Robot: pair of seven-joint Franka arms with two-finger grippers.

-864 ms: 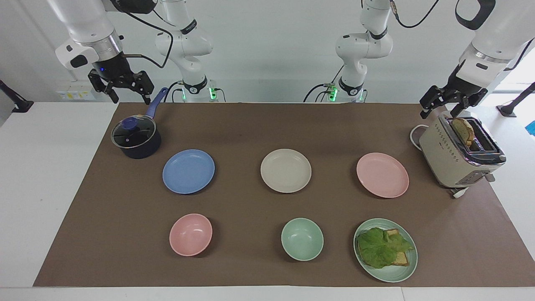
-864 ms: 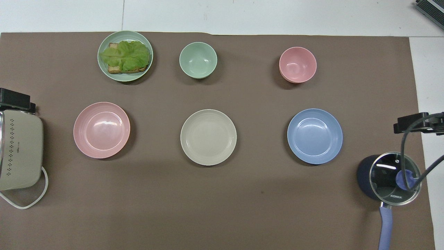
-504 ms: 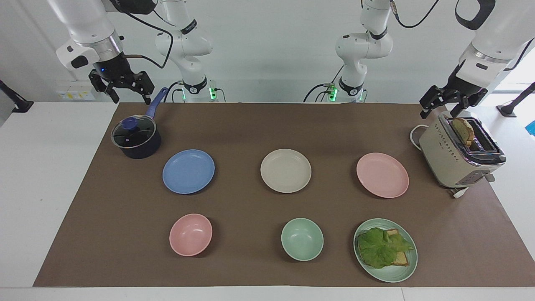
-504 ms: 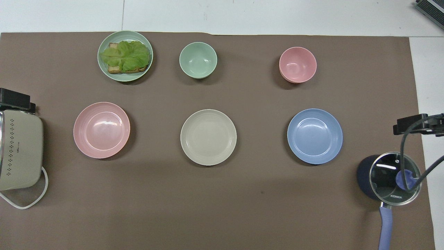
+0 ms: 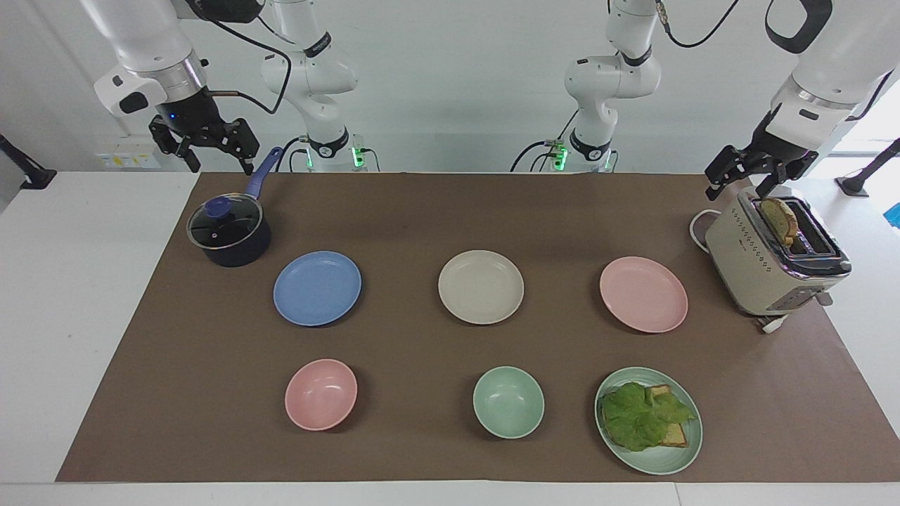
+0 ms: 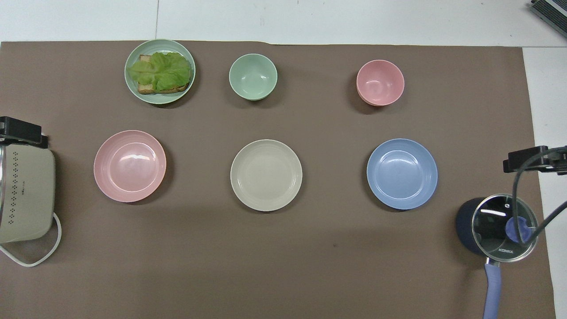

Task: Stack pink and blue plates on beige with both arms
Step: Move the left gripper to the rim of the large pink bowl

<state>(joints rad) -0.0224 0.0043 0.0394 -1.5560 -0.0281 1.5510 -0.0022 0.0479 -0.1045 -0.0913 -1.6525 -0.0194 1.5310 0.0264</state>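
Left gripper (image 5: pixel 740 184) raised over toaster (image 5: pixel 773 263), fingers spread, empty. Pink plate (image 5: pixel 643 294) on mat below and well apart from those fingers, toward table middle.

Right gripper (image 5: pixel 214 156) raised over saucepan (image 5: pixel 228 235), fingers spread, empty. Blue plate (image 5: pixel 317 288) well apart from them, just beside saucepan.

Beige plate (image 5: pixel 481 287) between pink and blue (all three apart, none stacked). Plates round, shallow, glossy, equal size; brown mat (image 5: pixel 422 211) flat, papery.
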